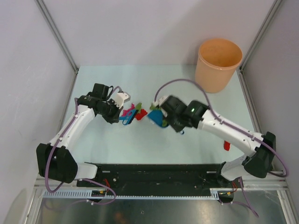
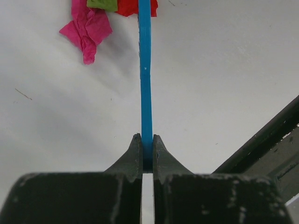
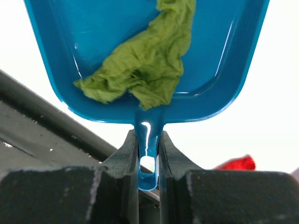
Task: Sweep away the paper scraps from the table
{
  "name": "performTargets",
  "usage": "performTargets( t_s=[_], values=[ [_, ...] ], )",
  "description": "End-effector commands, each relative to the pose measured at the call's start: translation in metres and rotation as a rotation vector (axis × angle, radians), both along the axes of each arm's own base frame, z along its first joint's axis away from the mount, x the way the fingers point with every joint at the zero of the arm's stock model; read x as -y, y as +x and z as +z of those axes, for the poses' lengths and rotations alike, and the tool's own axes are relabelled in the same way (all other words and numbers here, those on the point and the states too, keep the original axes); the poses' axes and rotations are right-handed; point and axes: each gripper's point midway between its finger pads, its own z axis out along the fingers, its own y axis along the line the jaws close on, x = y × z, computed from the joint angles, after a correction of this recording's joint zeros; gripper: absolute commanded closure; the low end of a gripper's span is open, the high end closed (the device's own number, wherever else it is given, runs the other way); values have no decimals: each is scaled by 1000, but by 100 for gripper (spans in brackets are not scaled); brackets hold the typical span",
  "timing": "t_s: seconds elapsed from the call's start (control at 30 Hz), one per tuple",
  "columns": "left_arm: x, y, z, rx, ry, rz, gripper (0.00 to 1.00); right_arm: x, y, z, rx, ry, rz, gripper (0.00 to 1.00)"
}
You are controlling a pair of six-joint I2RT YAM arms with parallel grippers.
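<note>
The paper scraps [image 1: 136, 112] lie in a small heap of magenta, green and red near the middle of the table [image 1: 140, 149], a little toward its left edge, caught between two blue tools. On the heap's left-edge side is the blue sweeper [image 1: 126, 118], a thin flat piece whose long axis runs straight out from the left gripper [image 2: 146, 145], whose fingers are pinched tight on its near end. On the right-edge side is the blue dustpan [image 1: 157, 117], its mouth turned to the heap, with the right gripper [image 3: 148, 147] clamped on its stub handle. The left wrist view shows the pink wad [image 2: 86, 28] beyond the fingers and off to one side of the sweeper, with green and red bits at its far tip. So the stroke, as I judge it, must carry the heap sideways toward the right edge into the pan, and the left arm is the nearer one to make it. The right wrist view shows a green scrap [image 3: 140, 70] lying inside the pan; whether the pan's lip touches the tabletop I cannot tell. A stray red scrap [image 1: 226, 145] sits close to the right edge, well apart from the heap. An orange bin [image 1: 218, 63] stands at the far right corner.
</note>
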Motion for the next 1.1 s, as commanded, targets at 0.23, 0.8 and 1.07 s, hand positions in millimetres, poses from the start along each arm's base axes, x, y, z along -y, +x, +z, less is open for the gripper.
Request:
performTargets(
  t_s=[0.23,0.8,1.07],
  values=[
    [5,0,16,48,-46,-7,100,148,165,120,270,-27,-489,100],
    [8,-11,12,37,-67,-23,100,359,294,274,956,-780,-736,100],
    [9,-12,11,39,-71,-31,100,341,279,309,1184,-1242,-370,100]
  ],
)
